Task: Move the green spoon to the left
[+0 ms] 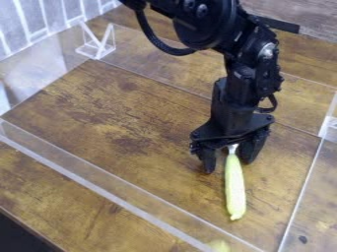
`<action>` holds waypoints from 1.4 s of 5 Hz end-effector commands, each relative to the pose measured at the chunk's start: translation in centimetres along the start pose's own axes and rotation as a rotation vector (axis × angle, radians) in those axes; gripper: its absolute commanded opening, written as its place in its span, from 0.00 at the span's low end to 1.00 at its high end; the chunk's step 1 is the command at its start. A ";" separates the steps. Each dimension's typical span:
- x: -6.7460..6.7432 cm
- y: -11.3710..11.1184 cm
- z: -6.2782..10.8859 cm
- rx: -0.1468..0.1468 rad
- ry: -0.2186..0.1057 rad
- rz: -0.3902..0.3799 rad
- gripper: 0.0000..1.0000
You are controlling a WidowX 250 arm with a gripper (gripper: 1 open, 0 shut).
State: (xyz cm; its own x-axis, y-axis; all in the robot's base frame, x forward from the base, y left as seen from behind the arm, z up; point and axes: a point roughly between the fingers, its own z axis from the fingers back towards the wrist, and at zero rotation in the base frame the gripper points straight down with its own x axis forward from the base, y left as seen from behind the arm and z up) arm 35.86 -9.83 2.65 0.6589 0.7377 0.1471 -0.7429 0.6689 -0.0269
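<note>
The green spoon (235, 185) lies on the wooden table near the lower right, its yellow-green handle running toward the front edge. Its far end, where the bowl would be, sits under my gripper (226, 157) and is hidden. The black gripper points straight down with its fingers (206, 159) spread either side of the spoon's far end, low over the wood. The jaws stand open and hold nothing.
A clear acrylic wall (125, 202) borders the wooden table (118, 118) along the front and right sides. A small clear stand (95, 41) sits at the back left. The black arm (198, 20) reaches in from the top.
</note>
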 end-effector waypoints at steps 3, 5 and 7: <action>0.9 1.9 3.1 -0.047 -0.016 -0.114 0.00; 1.8 2.3 5.0 -0.043 -0.018 -0.086 0.00; 2.8 2.1 8.0 -0.060 -0.024 -0.052 0.00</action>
State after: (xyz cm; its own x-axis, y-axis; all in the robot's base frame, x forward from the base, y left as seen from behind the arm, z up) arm 33.96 -7.69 7.48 0.7224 0.6806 0.1223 -0.6867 0.7269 0.0111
